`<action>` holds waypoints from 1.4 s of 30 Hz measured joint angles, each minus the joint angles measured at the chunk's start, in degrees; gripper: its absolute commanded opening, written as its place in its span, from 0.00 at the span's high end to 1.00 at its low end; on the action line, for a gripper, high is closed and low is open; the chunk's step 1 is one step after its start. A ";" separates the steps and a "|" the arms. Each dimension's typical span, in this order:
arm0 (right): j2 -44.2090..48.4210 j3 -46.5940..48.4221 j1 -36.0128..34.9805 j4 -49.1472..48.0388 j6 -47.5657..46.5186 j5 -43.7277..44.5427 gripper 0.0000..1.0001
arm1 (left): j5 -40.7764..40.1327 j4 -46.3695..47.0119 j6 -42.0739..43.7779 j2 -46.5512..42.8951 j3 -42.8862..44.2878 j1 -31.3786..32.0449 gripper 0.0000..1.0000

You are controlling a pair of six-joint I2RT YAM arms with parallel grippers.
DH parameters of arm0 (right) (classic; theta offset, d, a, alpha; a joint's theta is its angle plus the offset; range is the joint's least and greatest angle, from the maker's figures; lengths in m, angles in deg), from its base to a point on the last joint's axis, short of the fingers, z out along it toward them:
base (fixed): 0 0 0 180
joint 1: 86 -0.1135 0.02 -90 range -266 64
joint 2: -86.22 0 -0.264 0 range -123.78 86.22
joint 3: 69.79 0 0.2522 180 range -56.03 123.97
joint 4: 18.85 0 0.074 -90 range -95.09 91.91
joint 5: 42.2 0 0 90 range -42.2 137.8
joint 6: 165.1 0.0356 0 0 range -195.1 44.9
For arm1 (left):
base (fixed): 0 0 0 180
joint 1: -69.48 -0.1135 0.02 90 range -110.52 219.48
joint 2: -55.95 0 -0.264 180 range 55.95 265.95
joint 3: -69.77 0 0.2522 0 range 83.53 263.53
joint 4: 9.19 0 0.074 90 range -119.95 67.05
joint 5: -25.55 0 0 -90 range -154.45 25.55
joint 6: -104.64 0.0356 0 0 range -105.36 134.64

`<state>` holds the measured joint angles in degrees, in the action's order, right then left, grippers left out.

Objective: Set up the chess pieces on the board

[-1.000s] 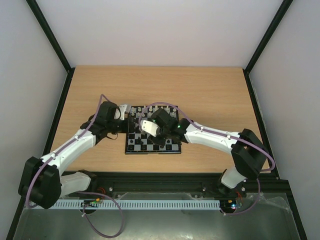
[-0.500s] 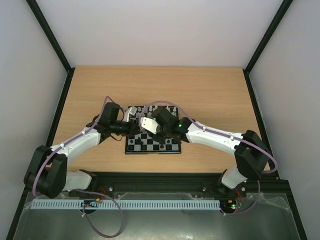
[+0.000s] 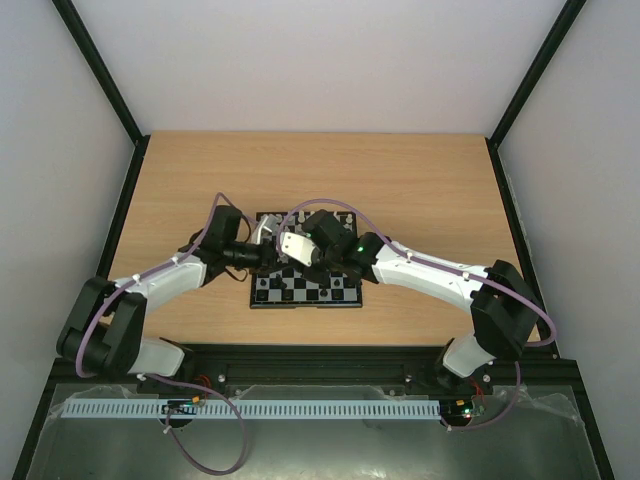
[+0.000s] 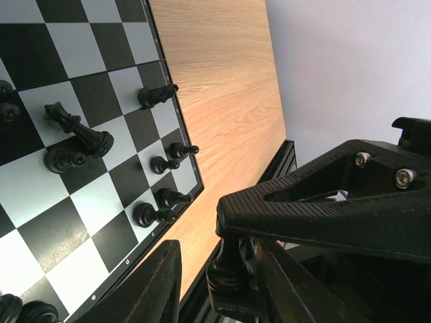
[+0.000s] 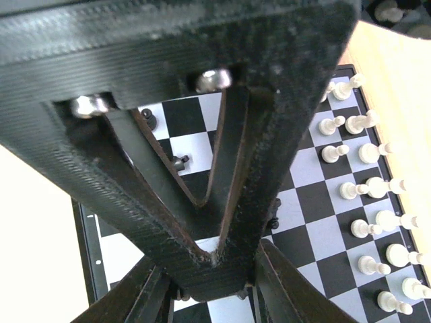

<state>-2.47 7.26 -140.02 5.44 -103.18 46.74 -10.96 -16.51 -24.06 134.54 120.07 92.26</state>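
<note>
The board [image 3: 300,292] lies mid-table with both grippers crossed above its left half. In the left wrist view a black chess piece [image 4: 232,269] hangs off the board. Its head is tucked under the right gripper's finger [image 4: 323,215] and its base rests on a dark part below. My left gripper [image 4: 221,247] straddles it, open, with a gap on the left side. My right gripper [image 5: 214,286] has the left gripper's tip [image 5: 215,262] between its fingers, which hides the held piece. Black pieces [image 4: 87,138] stand along one board edge and white pieces [image 5: 363,188] along the other.
Bare wooden table [image 3: 420,190] surrounds the board. A black frame rail [image 3: 330,352] runs along the near edge and black posts stand at the corners. Purple cables loop over both arms above the board.
My left arm swung right from the board's left edge to meet the right gripper over the board, and its jaws narrowed. The right gripper shifted only slightly.
</note>
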 measured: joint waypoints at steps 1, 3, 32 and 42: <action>0.00 0.00 0.00 0.15 0.00 -0.22 0.69 | 0.50 0.31 -0.07 0.46 0.00 0.02 0.71; 0.00 0.00 0.00 0.50 0.00 -0.74 0.69 | 1.29 0.76 -0.04 1.20 0.00 0.13 0.74; 6.34 0.09 7.17 6.01 1.70 -11.04 0.46 | -5.18 4.68 0.24 -0.79 0.00 2.60 0.93; 14.67 -5.46 15.04 5.55 7.50 -15.65 0.46 | -49.57 7.26 8.04 -11.80 -7.96 17.16 0.93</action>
<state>12.20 1.79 -124.98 10.99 -95.68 31.09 -60.53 -9.26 -16.01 122.73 112.11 109.42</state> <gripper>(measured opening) 0.541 0.074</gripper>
